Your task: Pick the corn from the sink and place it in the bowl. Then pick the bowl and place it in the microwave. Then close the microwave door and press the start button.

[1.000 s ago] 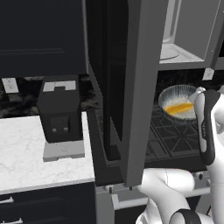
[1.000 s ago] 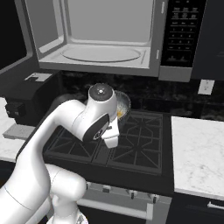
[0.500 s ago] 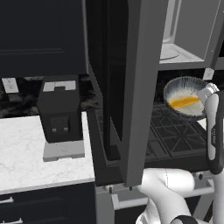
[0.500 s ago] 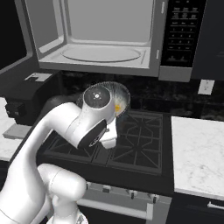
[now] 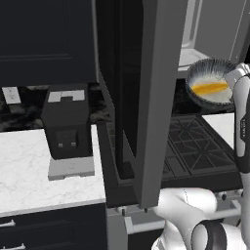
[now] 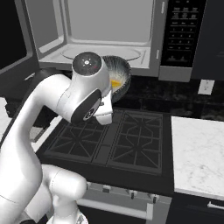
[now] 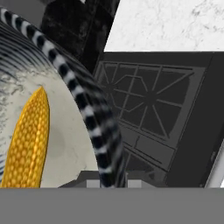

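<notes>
Left base view: the bowl [image 5: 212, 82] is being held in the air above the stove grates [image 5: 195, 146], with the corn [image 5: 210, 88] lying inside it on the pale bottom. The white arm [image 5: 242, 122] is rising along the right edge and is meeting the bowl at its right rim. The microwave door [image 5: 141, 93] is standing open, seen edge-on as a tall dark panel with a grey frame; it is blocking much of the middle of the scene and is hiding the left part of the microwave [image 5: 215, 29] cavity behind it. A black coffee machine [image 5: 66, 124] is standing on the white marble counter [image 5: 34, 166], left of the door.

Right base view: the bowl [image 6: 121, 78] is being seen just in front of and slightly below the microwave [image 6: 109, 30] opening, outside the cavity, with a small part of the corn [image 6: 116, 83] showing. The arm's wrist [image 6: 89, 94] is covering the left half of the bowl and the gripper itself. The dark control strip [image 6: 180, 33] is lying right of the cavity, and the stove grates [image 6: 127, 140] are lying beneath.

Hand view: the bowl's striped rim [image 7: 83, 105] is being gripped between the finger tips at the bottom edge, so the gripper [image 7: 107, 181] is being kept narrow on the bowl wall. The corn [image 7: 28, 142] is lying inside, left of the rim, apart from it. The stove grates [image 7: 148, 105] and a counter [image 7: 170, 24] are lying beyond.
</notes>
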